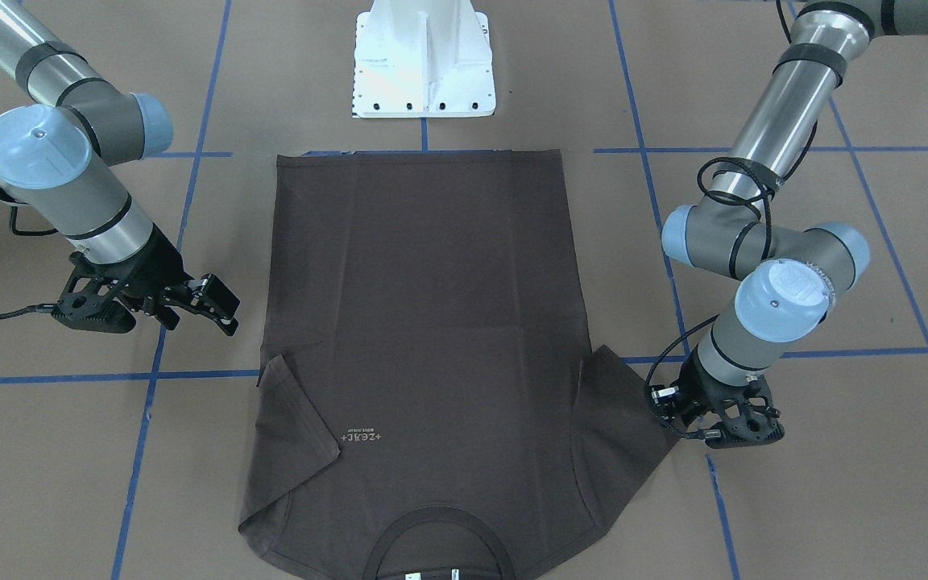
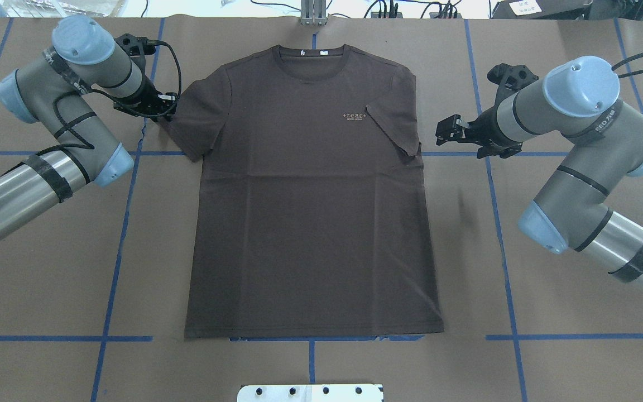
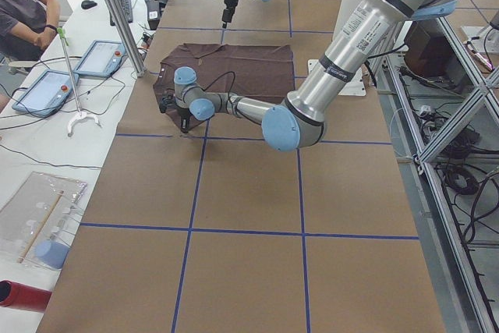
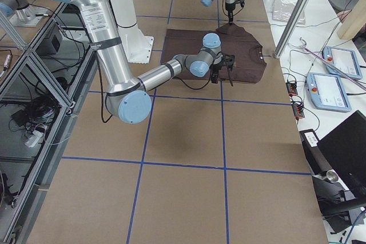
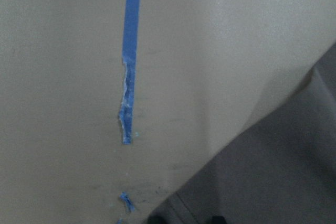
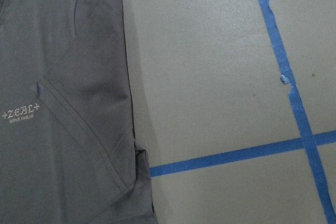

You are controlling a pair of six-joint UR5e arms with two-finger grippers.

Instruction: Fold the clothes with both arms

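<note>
**A:** Where is the garment?

**B:** The dark brown T-shirt (image 2: 310, 212) lies flat, chest up, in the middle of the counter (image 2: 550, 363). Its ribbed collar (image 2: 313, 81) points to the far edge, away from the robot. Its bottom hem lies along a blue tape line (image 2: 37, 338) toward the near edge, by the white base plate (image 1: 424, 72).

**A:** And the sleeves?

**B:** The right sleeve (image 2: 394, 131) is folded in over the chest, with its hem just beside the pale lettering (image 1: 361, 437). The left sleeve (image 2: 198, 120) lies spread out on the counter.

**A:** The hands?

**B:** The left hand (image 2: 166, 109) is low at the outer hem of the left sleeve. Its fingers are still apart, not pinched on the cloth. Its wrist view shows the sleeve's edge, brown paper and tape. The right hand (image 1: 222, 310) hangs over bare counter near the folded sleeve, clear of the cloth, with its fingers apart and nothing between them.
</note>
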